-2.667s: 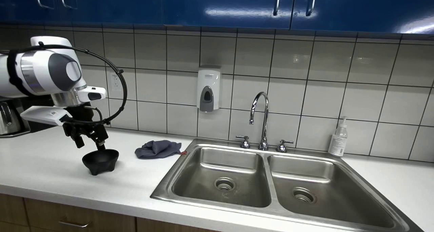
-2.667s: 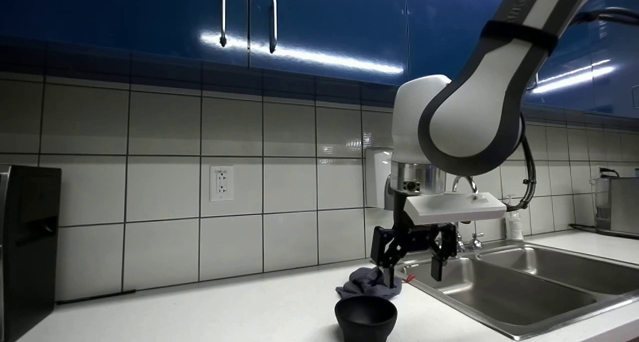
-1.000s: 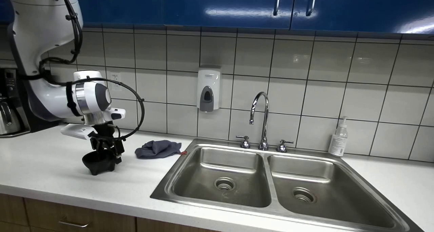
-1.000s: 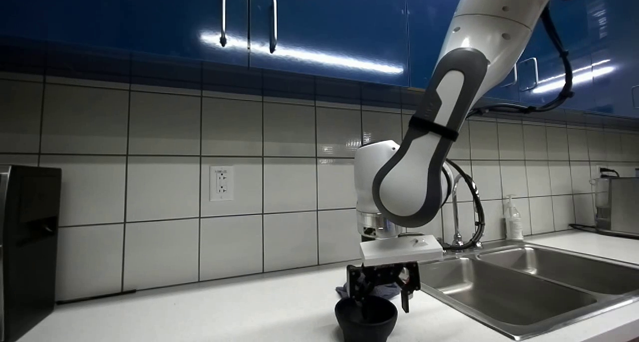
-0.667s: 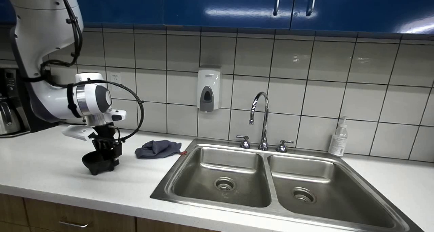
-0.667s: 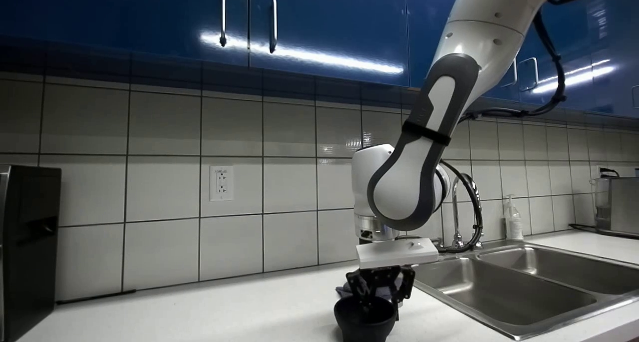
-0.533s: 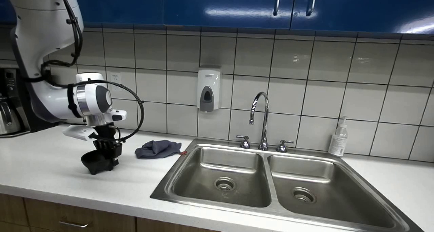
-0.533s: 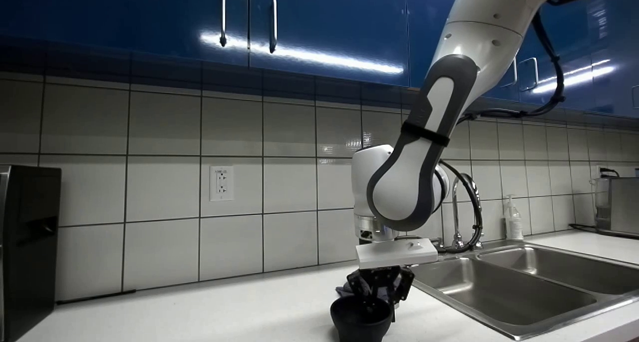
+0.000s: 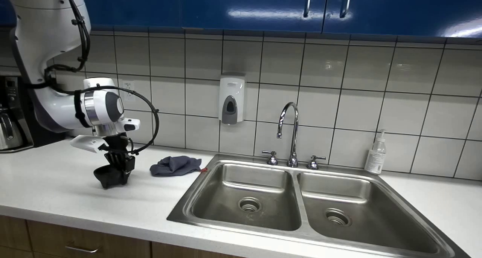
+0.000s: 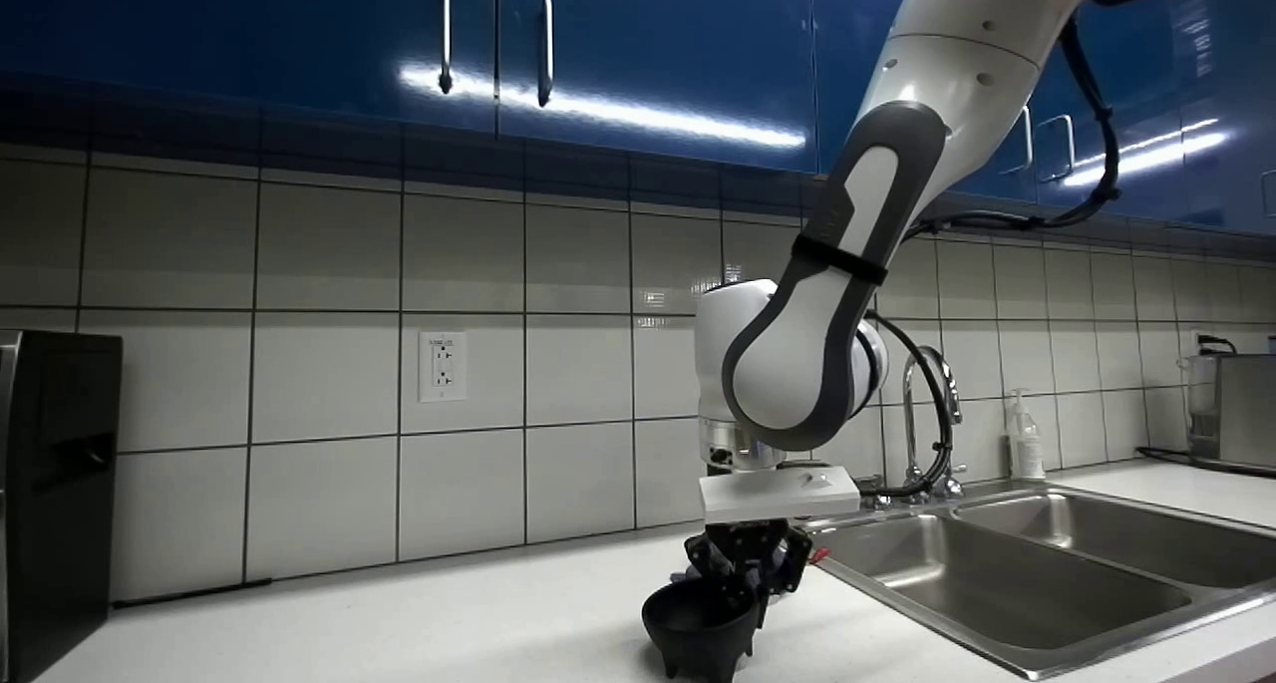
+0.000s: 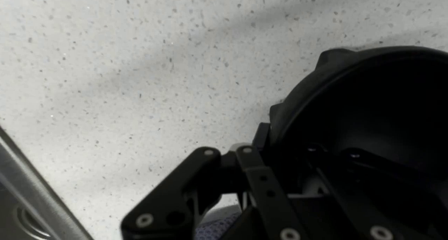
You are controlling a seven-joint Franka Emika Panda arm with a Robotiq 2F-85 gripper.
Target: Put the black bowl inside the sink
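The black bowl (image 9: 105, 176) hangs slightly above the white counter, left of the sink, and tilts a little. My gripper (image 11: 278, 142) is shut on its rim: one finger (image 11: 261, 135) lies against the outside wall, and the other reaches inside the bowl, mostly lost in the dark. In an exterior view the little feet under the bowl (image 10: 701, 628) show below the gripper (image 10: 750, 598). The steel sink (image 9: 300, 199) has two basins, each with a drain. Its edge also crosses the lower left corner of the wrist view.
A crumpled grey-blue cloth (image 9: 175, 166) lies between bowl and sink. The tall faucet (image 9: 294, 137) rises behind the basins, with a handle on either side. A soap bottle (image 9: 375, 157) stands at the sink's back right corner. Blue cabinets (image 9: 248, 5) hang above.
My gripper has come down to the bowl and its jaws have gone from open to shut on the rim. Over the last half second the bowl has risen a little and tilted.
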